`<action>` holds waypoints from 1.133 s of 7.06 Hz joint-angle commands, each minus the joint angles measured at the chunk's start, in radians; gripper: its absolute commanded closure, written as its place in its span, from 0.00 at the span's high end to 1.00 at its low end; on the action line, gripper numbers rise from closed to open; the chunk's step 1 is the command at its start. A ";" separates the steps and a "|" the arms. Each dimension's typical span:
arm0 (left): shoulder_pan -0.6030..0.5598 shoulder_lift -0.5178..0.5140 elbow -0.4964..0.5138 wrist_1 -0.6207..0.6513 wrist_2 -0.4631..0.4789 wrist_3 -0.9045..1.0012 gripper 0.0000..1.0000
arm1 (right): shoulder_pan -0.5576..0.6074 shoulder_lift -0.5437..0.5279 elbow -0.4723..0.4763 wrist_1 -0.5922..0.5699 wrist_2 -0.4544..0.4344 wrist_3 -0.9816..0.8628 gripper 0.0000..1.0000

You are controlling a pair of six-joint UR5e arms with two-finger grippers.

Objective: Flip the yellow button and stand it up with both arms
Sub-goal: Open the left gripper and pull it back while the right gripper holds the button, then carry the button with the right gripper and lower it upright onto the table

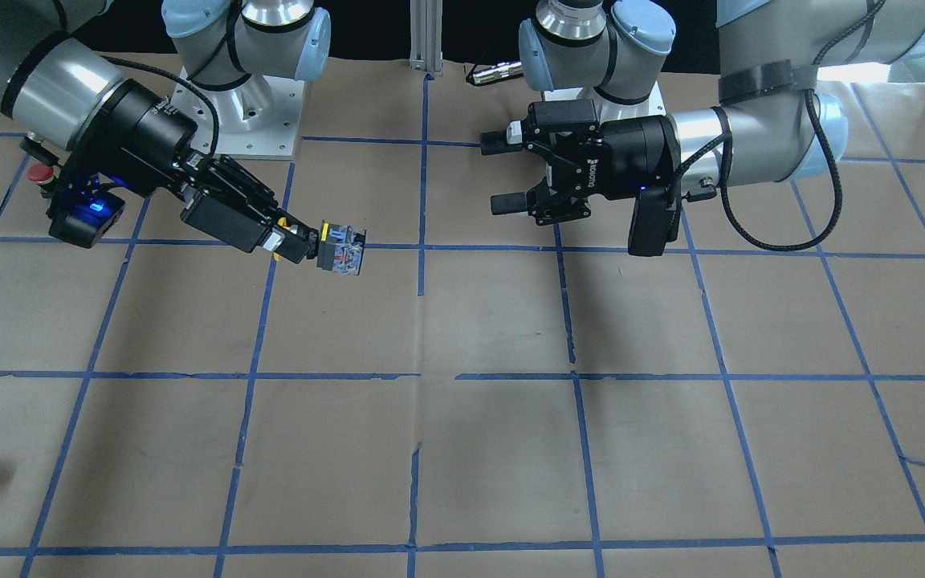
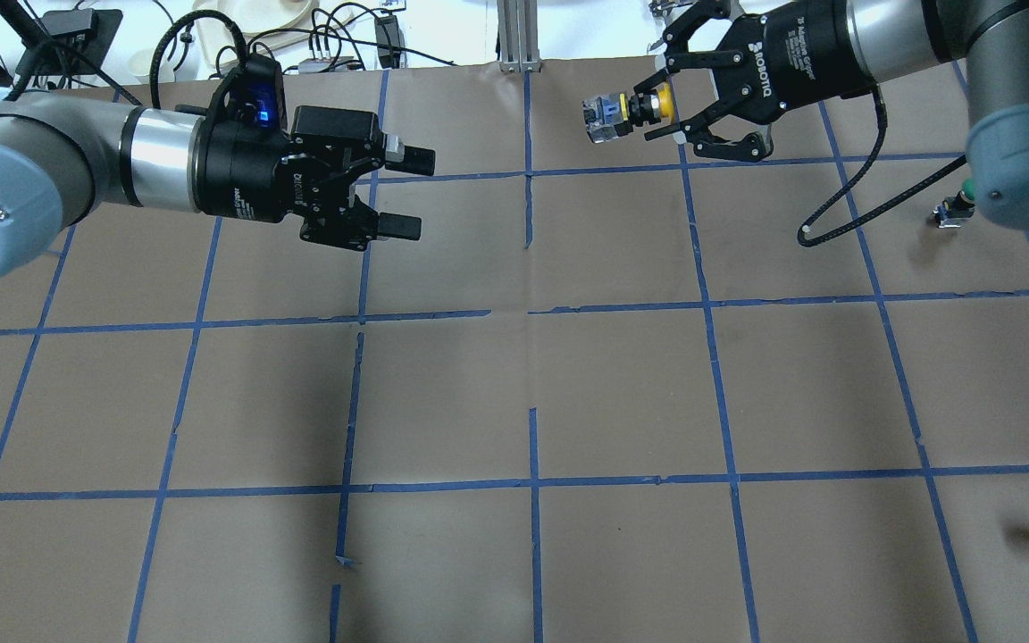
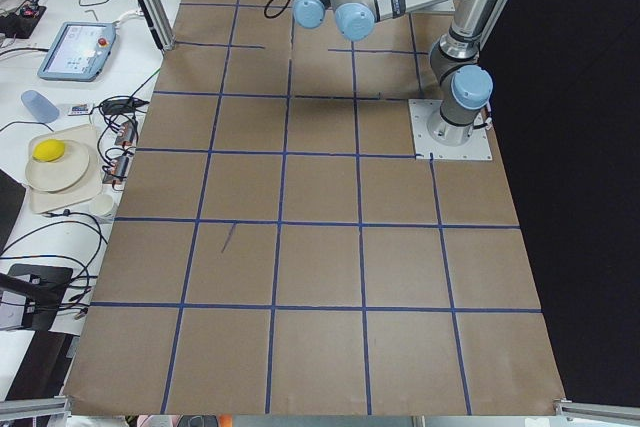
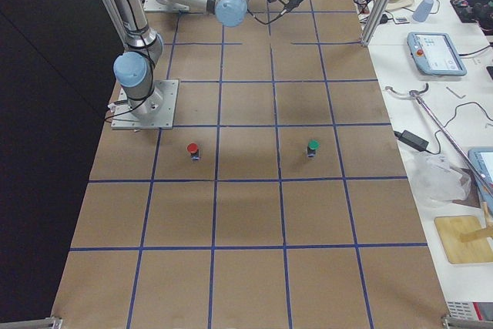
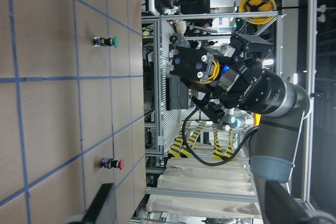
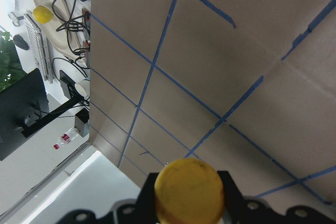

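We hold the yellow button by its cap in the right claw, axis horiz., body end aimed at the left claw, spread wide, well apart.

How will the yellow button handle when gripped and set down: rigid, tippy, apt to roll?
Likely rigid: the yellow button juts sideways from the right gripper without sagging. Its round cap would probably roll if laid down; the blocky body should stand steadier. The cap looks smooth, so it may slip.
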 commanded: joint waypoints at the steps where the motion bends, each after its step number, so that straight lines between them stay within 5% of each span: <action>1: 0.000 0.010 0.025 0.139 0.263 -0.157 1.00 | -0.005 0.023 0.004 0.054 -0.217 -0.393 0.27; 2: -0.002 0.002 0.055 0.168 0.378 -0.224 1.00 | -0.005 0.023 0.004 0.096 -0.351 -0.591 0.23; 4: -0.016 -0.011 0.147 0.170 0.631 -0.240 1.00 | -0.034 0.025 0.020 0.084 -0.478 -0.946 0.23; 7: -0.130 -0.019 0.189 0.251 1.000 -0.243 1.00 | -0.283 0.025 0.146 -0.065 -0.482 -1.611 0.20; 8: -0.155 -0.019 0.201 0.266 1.047 -0.243 1.00 | -0.357 0.026 0.202 -0.144 -0.479 -1.821 0.20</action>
